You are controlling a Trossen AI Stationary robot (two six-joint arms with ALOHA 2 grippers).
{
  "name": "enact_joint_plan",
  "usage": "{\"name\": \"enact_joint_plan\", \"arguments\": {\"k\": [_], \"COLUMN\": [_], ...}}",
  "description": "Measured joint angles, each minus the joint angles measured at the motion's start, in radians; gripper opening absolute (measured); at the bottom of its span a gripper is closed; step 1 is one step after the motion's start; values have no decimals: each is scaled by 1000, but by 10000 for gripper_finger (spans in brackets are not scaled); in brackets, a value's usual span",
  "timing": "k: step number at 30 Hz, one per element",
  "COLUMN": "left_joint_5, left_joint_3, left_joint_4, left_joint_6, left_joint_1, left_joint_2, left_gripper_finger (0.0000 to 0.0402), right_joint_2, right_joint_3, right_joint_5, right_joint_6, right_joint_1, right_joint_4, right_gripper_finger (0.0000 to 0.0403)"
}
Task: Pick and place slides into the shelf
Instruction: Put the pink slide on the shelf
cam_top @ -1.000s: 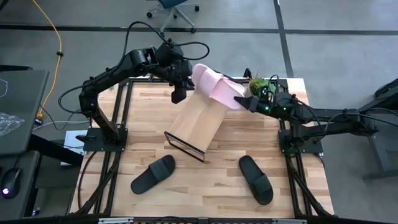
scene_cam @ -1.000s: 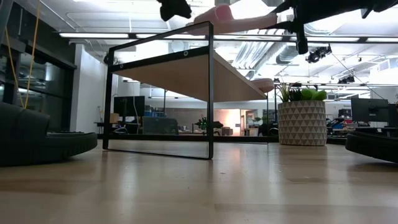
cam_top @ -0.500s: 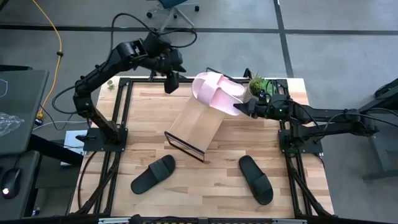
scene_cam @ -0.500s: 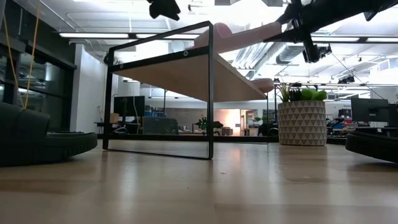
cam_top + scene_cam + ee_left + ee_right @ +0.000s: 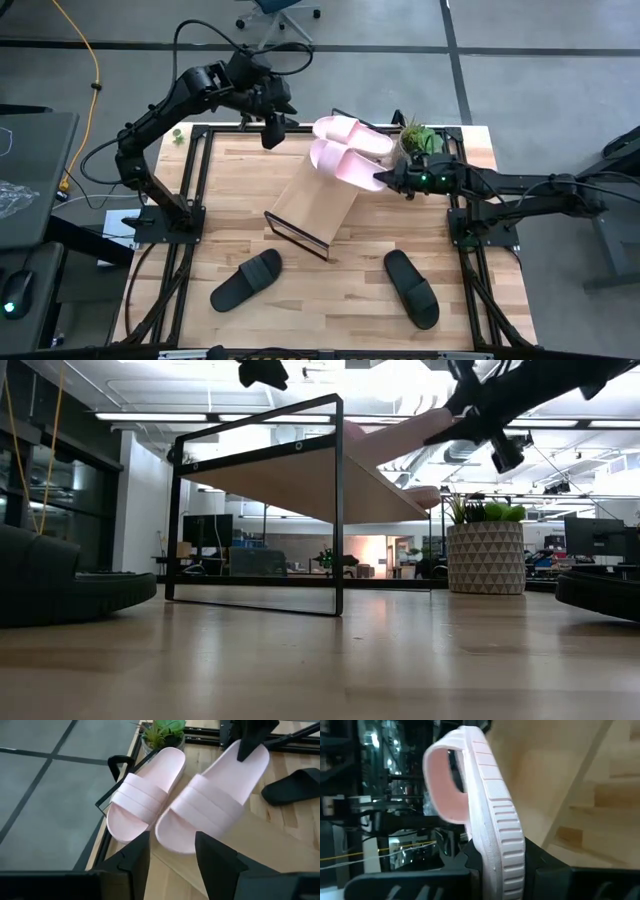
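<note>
At the raised end of the shelf [image 5: 318, 195], the right gripper [image 5: 388, 180] is clamped on the ribbed edge of a pale pink slide [image 5: 492, 840], holding it just beside the second pink slide [image 5: 352, 134]; both have moulded soles and one wide grooved strap. The left gripper [image 5: 270, 134] hangs above the bench's far edge, fingers parted and empty. The shelf is a slanted light-wood board on a thin black frame. Two matte black slides [image 5: 246, 280] lie near the front edge of the plank bench [image 5: 350, 295]. A potted plant [image 5: 485, 550] occupies the far right corner.
</note>
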State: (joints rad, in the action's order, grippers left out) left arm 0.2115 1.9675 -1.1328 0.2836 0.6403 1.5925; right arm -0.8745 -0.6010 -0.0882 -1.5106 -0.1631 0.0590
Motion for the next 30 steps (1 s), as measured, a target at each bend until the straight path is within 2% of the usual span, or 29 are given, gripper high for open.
{"name": "enact_joint_plan", "arguments": {"k": [12,19,30], "left_joint_5": [0,6,9], "left_joint_3": [0,0,0], "left_joint_4": [2,-1,-1], "left_joint_6": [33,51,53], "left_joint_1": [0,0,0], "left_joint_2": [0,0,0], "left_gripper_finger": [139,140,140], "right_joint_2": [-150,-176,-176], "right_joint_3": [0,0,0], "right_joint_5": [36,-45,-112], "right_joint_6": [-37,-52,-60], "right_joint_1": [-27,-34,-33], "right_joint_4": [-94,-127,-102], "right_gripper_finger": [40,44,44]}}
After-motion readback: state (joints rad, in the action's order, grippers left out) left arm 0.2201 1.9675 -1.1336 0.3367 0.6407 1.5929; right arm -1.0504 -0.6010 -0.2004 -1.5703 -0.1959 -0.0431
